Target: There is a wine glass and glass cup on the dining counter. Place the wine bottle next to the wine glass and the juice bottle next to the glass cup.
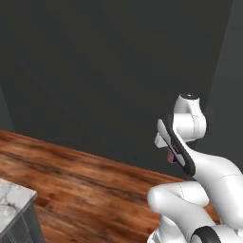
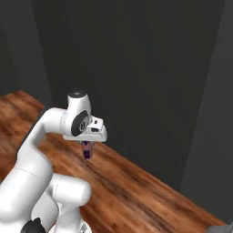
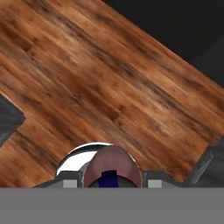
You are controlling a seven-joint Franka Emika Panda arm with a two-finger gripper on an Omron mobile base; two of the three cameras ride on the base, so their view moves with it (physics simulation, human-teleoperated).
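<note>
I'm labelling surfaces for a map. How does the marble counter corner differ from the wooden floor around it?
The dining counter has a white marble top with grey veins; the floor is reddish-brown wood planks. The dining counter stands raised on a grey base; the floor lies below it. Both are flat and level, and neither bears the juice bottle, gripped in the pincer.

Wood plank floor (image 1: 85,190), reddish-brown, dark grey wall (image 1: 95,71) behind it
</note>
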